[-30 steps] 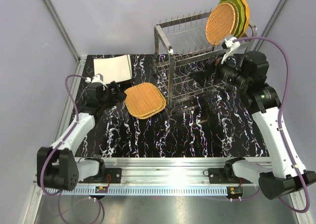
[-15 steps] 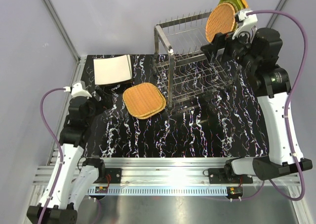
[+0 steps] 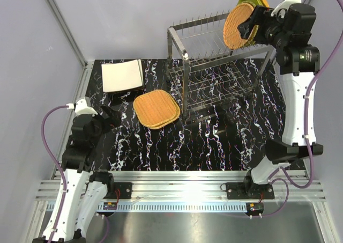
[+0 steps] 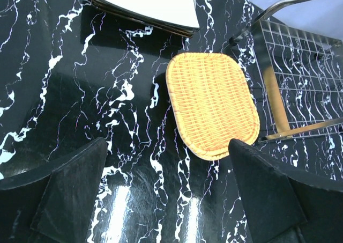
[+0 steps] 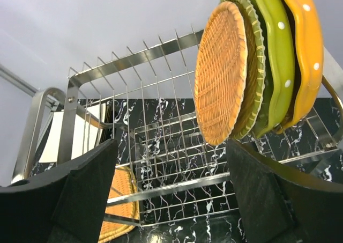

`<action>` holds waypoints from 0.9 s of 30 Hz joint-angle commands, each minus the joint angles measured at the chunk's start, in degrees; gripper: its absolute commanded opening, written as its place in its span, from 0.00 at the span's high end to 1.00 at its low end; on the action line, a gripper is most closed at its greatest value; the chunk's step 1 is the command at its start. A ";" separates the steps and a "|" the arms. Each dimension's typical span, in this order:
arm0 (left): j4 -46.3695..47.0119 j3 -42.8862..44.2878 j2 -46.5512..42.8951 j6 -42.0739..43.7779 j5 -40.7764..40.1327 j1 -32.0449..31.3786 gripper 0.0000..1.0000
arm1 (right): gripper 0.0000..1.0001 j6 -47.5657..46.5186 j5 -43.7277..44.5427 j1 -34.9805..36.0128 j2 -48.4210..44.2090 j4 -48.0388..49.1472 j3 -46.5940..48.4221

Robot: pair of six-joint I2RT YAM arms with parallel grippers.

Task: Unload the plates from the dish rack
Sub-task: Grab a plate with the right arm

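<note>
The silver wire dish rack [image 3: 214, 66] stands at the back right of the table. On its top tier stand a round woven orange-tan plate [image 3: 238, 26] [image 5: 221, 71], green scalloped plates [image 5: 270, 60] and an orange dotted plate [image 5: 305, 44] behind it. A stack of woven rounded-square plates [image 3: 156, 108] [image 4: 211, 103] lies flat on the table left of the rack. Square cream plates [image 3: 122, 75] [image 4: 144, 1] are stacked at the back left. My right gripper [image 3: 251, 24] [image 5: 171, 200] is open and empty, raised beside the round woven plate. My left gripper [image 3: 110, 113] [image 4: 166, 194] is open and empty above the table, near the woven stack.
The black marbled table [image 3: 214, 141] has a metal rail [image 3: 182, 192] along its near edge. The rack's tubular frame leg [image 4: 270, 93] stands just right of the woven stack. Grey walls enclose the back and sides.
My right arm has risen from the rack's lower tier to the top tier beside the round woven plate. My left arm has pulled back toward the near left, away from the woven stack.
</note>
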 commanded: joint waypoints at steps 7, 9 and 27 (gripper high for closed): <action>0.10 -0.20 -0.68 0.03 -0.83 0.29 0.01 | 0.20 4.46 1.62 -1.58 8.37 -3.28 9.86; 0.10 -0.28 -0.85 0.03 -1.09 0.20 0.01 | 0.21 4.46 2.06 -1.58 9.33 -3.02 10.39; -0.08 -0.11 -0.94 -0.32 -1.27 0.20 0.01 | 0.27 3.14 6.19 -1.75 12.50 -0.56 10.48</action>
